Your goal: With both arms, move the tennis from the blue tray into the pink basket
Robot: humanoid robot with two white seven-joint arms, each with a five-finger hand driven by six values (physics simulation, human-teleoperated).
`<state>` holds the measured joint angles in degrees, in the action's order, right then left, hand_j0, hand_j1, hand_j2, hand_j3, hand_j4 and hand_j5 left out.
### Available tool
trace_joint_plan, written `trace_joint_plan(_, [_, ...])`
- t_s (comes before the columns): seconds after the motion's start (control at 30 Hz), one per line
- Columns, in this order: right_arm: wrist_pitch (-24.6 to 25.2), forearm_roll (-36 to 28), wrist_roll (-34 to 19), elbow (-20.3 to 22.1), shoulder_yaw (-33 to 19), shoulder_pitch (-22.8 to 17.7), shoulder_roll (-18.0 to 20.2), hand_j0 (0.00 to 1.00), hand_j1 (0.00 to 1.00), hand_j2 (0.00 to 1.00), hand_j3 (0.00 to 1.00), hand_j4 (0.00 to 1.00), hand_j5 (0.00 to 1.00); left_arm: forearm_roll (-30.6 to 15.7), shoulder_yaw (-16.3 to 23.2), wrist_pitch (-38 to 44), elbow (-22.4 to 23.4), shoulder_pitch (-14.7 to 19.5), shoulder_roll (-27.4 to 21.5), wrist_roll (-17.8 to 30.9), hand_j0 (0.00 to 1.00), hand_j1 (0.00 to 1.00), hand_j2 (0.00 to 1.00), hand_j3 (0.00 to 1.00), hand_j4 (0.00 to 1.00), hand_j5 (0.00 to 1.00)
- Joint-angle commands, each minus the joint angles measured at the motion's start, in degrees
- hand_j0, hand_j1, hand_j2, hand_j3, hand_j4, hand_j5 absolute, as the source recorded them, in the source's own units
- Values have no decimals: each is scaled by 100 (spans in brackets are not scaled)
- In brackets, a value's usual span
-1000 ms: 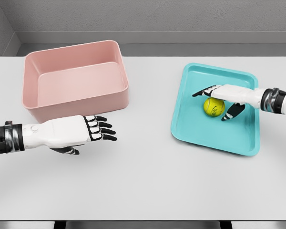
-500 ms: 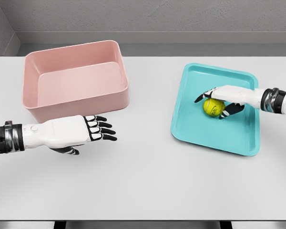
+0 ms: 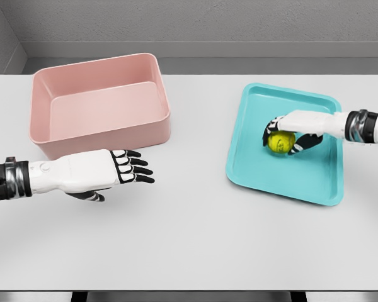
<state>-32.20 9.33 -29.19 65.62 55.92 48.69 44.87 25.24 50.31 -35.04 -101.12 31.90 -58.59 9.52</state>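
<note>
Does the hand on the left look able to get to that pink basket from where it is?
Probably yes. The left hand hovers open just in front of the pink basket, with only bare table between them and nothing blocking.

White table (image 3: pixel 195 239), pink basket (image 3: pixel 101 104) left, blue tray (image 3: pixel 290 173) right
</note>
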Motion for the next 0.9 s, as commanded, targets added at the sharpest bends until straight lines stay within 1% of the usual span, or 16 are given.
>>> trace_joint_plan(0.0, [-94,-36,-8,13,-11,0,22,54,54,54,54,54,54,-37,-4,4,-5,0,-3,-3,100,100,100,100,100,100])
trace_joint_plan(0.1, [-111,-45,-52,83,-11,123,22,54,54,54,54,54,54,-37,-4,4,4,0,-3,-3,100,100,100,100,100,100])
trace_joint_plan(0.2, [-102,-45,-52,390,-11,158,110,54,54,54,54,54,54,-37,-4,4,4,9,-3,-3,100,100,100,100,100,100])
trace_joint_plan(0.3, [-111,-45,-52,812,-11,167,250,54,54,54,54,54,54,-37,-4,4,4,9,-3,-3,100,100,100,100,100,100])
trace_joint_plan(0.4, [-111,-36,-78,1190,-11,202,286,54,54,54,54,54,54,-37,-4,4,-5,44,-29,-3,100,100,100,100,100,100])
trace_joint_plan(0.43, [-269,-45,-87,1278,-29,211,286,54,54,54,54,54,54,-37,-4,4,4,44,-38,-3,100,100,100,100,100,100])
trace_joint_plan(0.53, [-280,-45,-87,1401,-37,281,268,54,54,54,54,54,54,-37,-12,4,-5,44,-38,-3,100,100,100,100,100,100])
trace_joint_plan(0.6, [-280,-45,-131,1463,-38,308,198,54,54,54,54,54,54,-37,-12,4,4,44,-38,-3,100,100,100,100,100,100])
trace_joint_plan(0.63, [-280,-45,-131,1577,-29,308,154,54,54,54,54,54,54,-37,-4,4,-5,53,-38,-3,100,100,100,100,100,100])
trace_joint_plan(0.8, [-280,-45,-263,1674,85,308,-321,53,53,53,53,53,53,-37,-4,4,4,44,-47,-3,100,100,100,100,100,100])
trace_joint_plan(0.87, [-280,-45,-281,1674,217,316,-523,53,53,53,53,53,53,-37,-4,4,4,44,-47,-3,100,100,100,100,100,100])
